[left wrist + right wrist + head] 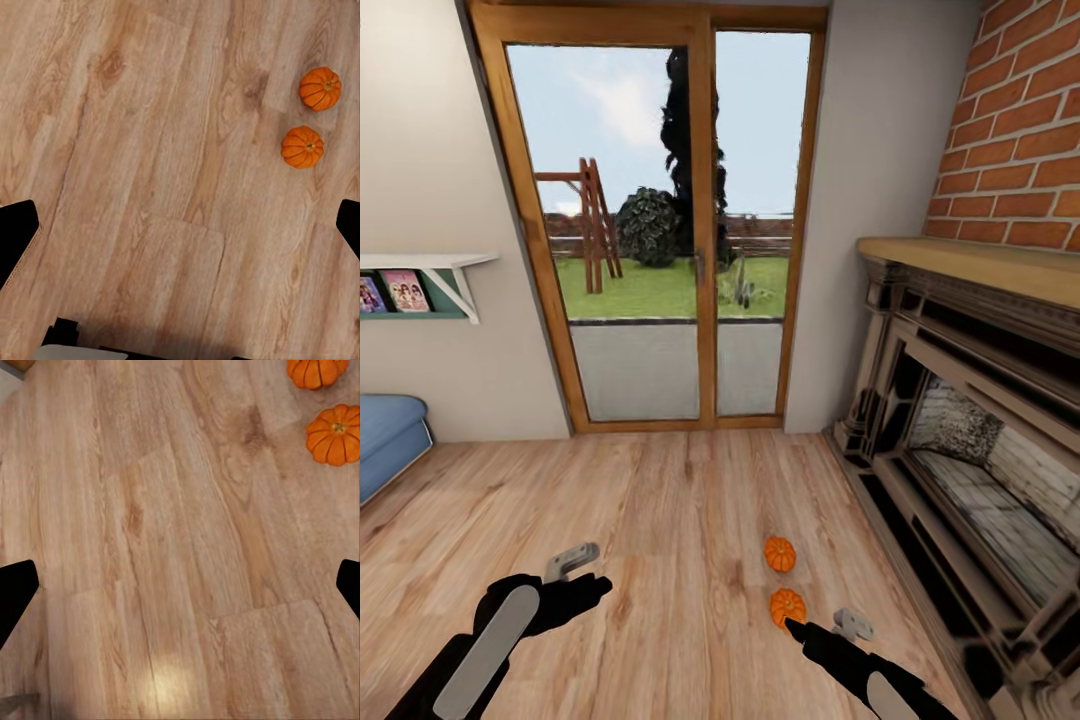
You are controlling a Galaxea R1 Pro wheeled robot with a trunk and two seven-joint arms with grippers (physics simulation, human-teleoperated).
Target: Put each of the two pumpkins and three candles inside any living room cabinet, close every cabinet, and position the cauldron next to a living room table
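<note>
Two small orange ribbed pumpkins lie close together on the wooden floor, one (780, 553) a little farther from me than the other (788, 606). The same pair appears in the left wrist view (320, 88) (302, 146) and in the right wrist view (317, 371) (336, 433). My right gripper (792, 626) hovers just at the near side of the closer pumpkin, open, fingers wide apart over bare floor (180, 589). My left gripper (598, 588) hangs open above the floor to the pumpkins' left (180, 232). The candles, cabinet, cauldron and table are out of view.
A dark fireplace surround (960, 440) with a wooden mantel runs along the right, under a brick wall. A glazed wooden door (670, 240) fills the back wall. A blue sofa corner (385, 440) and a wall shelf (430, 285) are at the left.
</note>
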